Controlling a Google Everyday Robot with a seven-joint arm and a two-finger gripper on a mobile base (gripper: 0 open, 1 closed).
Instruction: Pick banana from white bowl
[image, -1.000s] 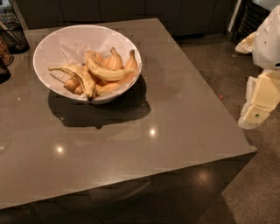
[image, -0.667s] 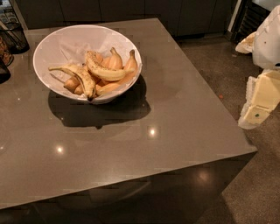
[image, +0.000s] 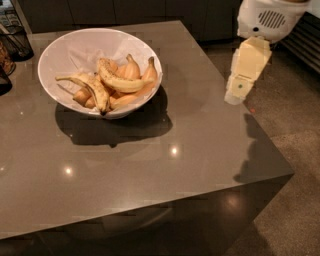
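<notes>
The white bowl (image: 75, 47) stands on the far left part of the grey table (image: 150, 150). It holds several bananas. The plump speckled yellow banana (image: 119, 80) lies on top, curved across the pile. A thinner dark-streaked banana (image: 94, 90) with a long pale stem lies to its left. Smooth orange-tinted bananas (image: 131, 69) lie behind and under it. My gripper (image: 236, 92) hangs at the end of the cream arm over the table's right edge, well to the right of the bowl and apart from it.
A black wire basket (image: 15, 40) stands at the table's far left corner. Dark cabinets (image: 150, 10) run along the back. The table's right edge (image: 260, 130) and front edge drop to a speckled floor (image: 300, 150). My white body (image: 270, 17) is at the top right.
My arm has moved left and up, from beside the table's right edge to over it, closer to the bowl. The bowl and the bananas have not moved.
</notes>
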